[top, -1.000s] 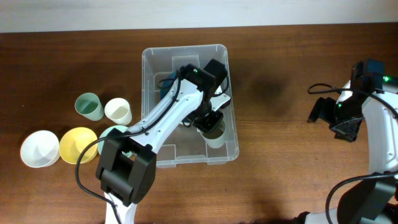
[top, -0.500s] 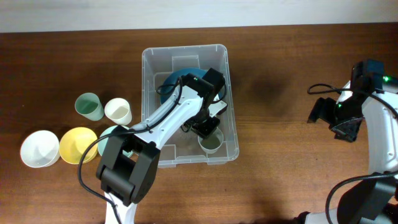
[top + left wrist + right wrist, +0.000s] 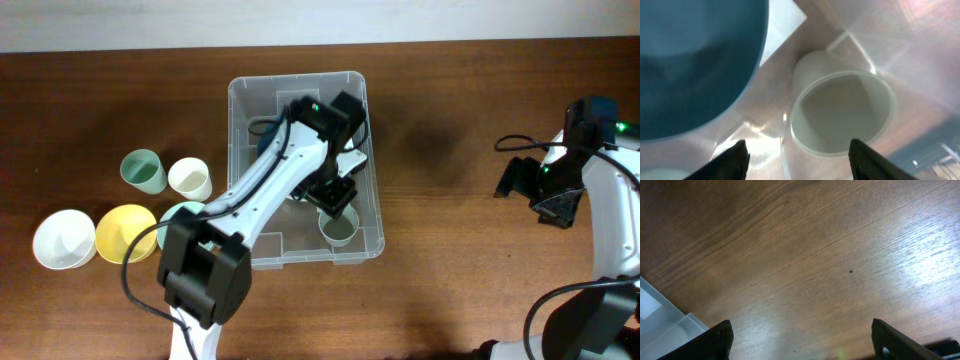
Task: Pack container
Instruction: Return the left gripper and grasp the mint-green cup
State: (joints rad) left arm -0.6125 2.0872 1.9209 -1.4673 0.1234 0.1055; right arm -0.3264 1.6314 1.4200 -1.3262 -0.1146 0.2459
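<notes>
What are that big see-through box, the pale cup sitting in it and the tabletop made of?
The container looks like clear, glossy plastic: the brown table shows through its walls, and it catches glare. The pale cup seems to be thin-rimmed plastic with a matte, slightly translucent look. The table shows grain lines and a soft sheen, so it is wood or a wood-look laminate; I cannot tell which.

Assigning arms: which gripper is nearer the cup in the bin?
Left. Left gripper hangs over the cup inside the bin; right gripper is over the table, well outside it.
</notes>
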